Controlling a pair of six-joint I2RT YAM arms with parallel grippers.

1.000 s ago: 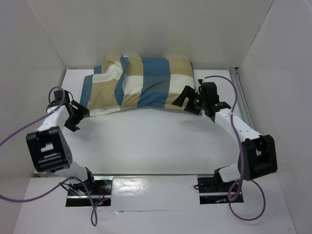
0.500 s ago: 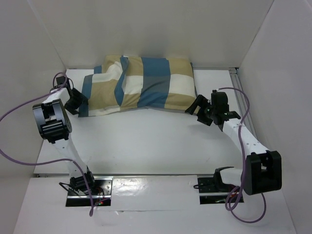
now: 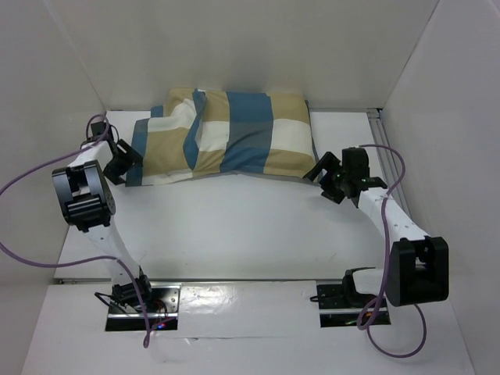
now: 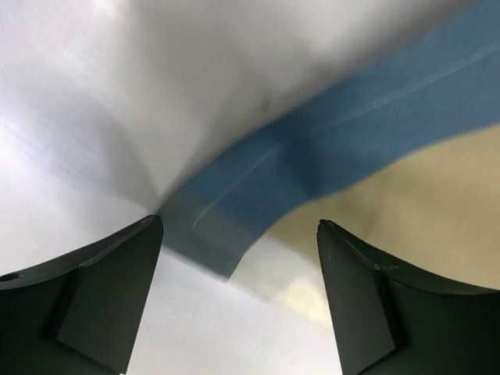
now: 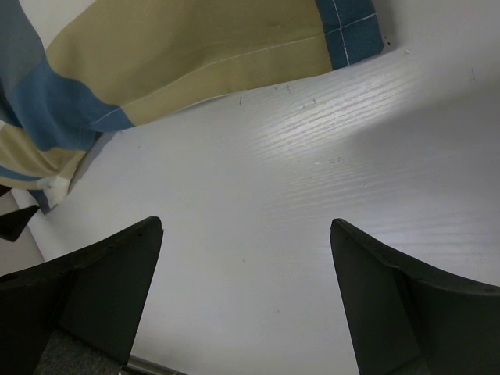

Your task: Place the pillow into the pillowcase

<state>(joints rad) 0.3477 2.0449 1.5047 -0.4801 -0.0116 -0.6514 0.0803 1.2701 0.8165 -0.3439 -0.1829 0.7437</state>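
The left tool [image 3: 119,162] sits at the left of the top view, right against the left edge of the pillowcase [image 3: 226,137]; whether it touches the cloth cannot be told from above. In its own wrist view the left tool [image 4: 238,234] stands wide, its two dark fingers [image 4: 101,297] at the lower corners of the frame with nothing held between them, and a blue hemmed corner of the pillowcase [image 4: 375,109] runs from the centre up to the upper right, with tan cloth below it at the right. The right tool [image 3: 324,176] is at the centre right of the top view, just beside the lower right corner of the cover. Its wrist view shows the right tool [image 5: 246,226] also spread wide and gripping nothing, over the bare white table [image 5: 273,195], with the tan and blue edge of the pillowcase [image 5: 195,47] across the top of the frame, apart from the fingers [image 5: 94,289]. The pillowcase lies toward the upper centre of the top view, on the table [image 3: 234,219] close to the back wall [image 3: 234,47], plump at its right part and creased and flatter at its left end.
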